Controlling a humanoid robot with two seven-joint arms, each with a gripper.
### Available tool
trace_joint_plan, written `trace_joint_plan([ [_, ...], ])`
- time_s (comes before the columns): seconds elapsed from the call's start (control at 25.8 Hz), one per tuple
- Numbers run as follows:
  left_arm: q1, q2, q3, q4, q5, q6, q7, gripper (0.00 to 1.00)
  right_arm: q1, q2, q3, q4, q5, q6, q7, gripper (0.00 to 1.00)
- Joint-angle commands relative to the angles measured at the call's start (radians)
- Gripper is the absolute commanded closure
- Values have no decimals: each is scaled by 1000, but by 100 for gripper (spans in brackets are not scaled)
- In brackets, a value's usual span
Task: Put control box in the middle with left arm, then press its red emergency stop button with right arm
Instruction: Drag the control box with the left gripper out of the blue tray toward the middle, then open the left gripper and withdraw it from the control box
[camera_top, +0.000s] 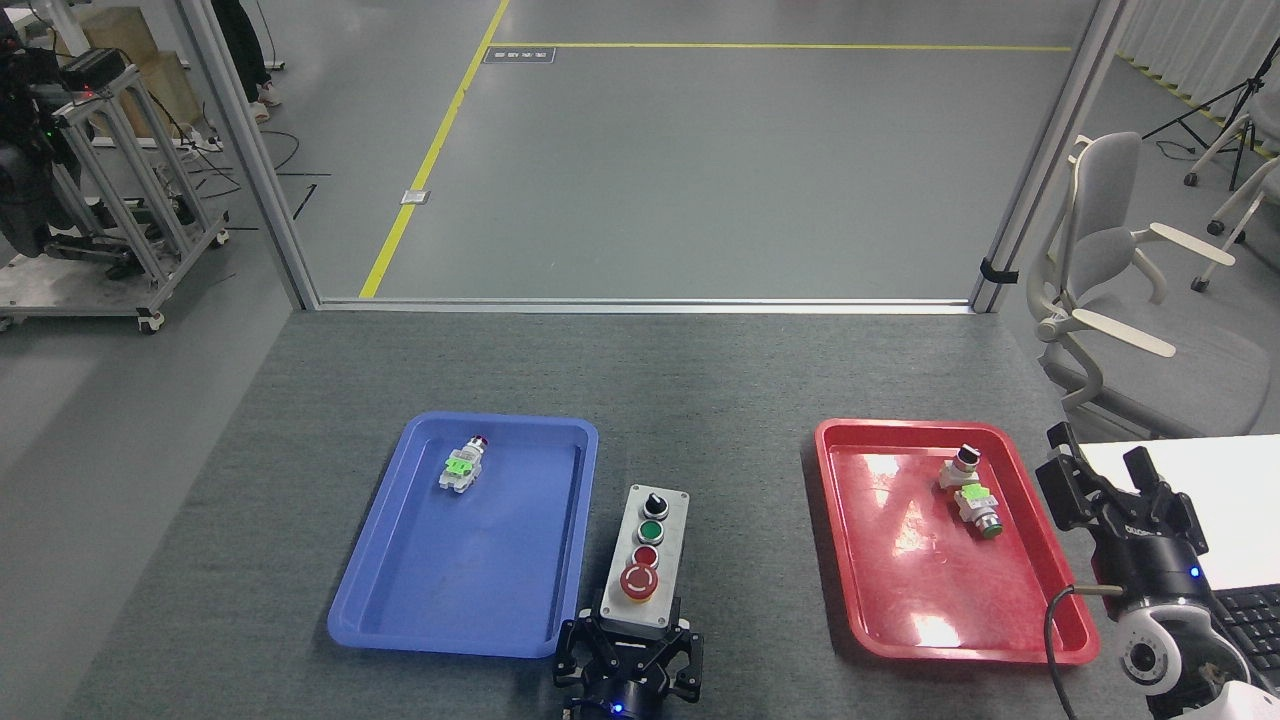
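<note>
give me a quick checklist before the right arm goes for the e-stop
1. Control box on bare tabletop between blue tray and red tray: ok, though near the blue one.
2. Left hand off the box: not ok, fingers at its near end.
3. Emergency stop button facing up, uncovered: ok.
4. Right hand over the button: not ok, it is beyond the red tray.
5. Right hand shut for pressing: not ok, fingers spread.
</note>
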Motion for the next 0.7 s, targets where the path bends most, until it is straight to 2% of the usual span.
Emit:
trace_joint_plan([
  [0.0,1,0,-4,-2,2,-6,6,1,0,0,0,0,0,2,0,1],
  [0.23,37,0,-6,-34,-14,-2,12,1,0,-1,-2,0,0,2,0,1],
  [0.39,91,23,-6,-143,-35,2,18,1,0,-1,-2,0,0,2,0,1],
  [0.54,165,154,-3,-298,-84,62,26,1,0,-1,-2,0,0,0,-2,1],
  [0.66,215,218,1,-399,-101,91,26,1,3,-1,0,2,0,0,-2,1],
])
